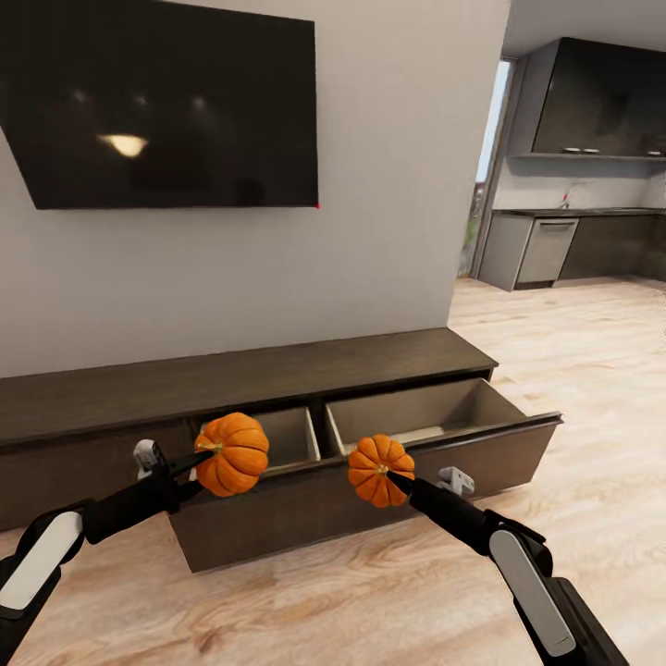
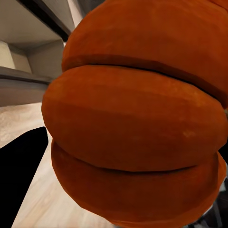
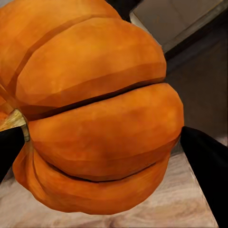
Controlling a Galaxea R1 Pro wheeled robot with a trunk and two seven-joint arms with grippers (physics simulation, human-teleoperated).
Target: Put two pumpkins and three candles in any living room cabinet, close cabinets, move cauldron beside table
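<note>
Pumpkins both gripped: left gripper (image 1: 198, 460) pinches the larger pumpkin (image 1: 232, 453), right gripper (image 1: 396, 478) pinches the smaller pumpkin (image 1: 379, 470). Both hang at the front edge of the cabinet's (image 1: 111, 393) pulled-out drawer (image 1: 518, 435), above the wood floor (image 1: 592, 351).

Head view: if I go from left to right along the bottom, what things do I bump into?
Left gripper → bigger pumpkin → smaller pumpkin → right gripper, all in front of the open cabinet drawer.
</note>
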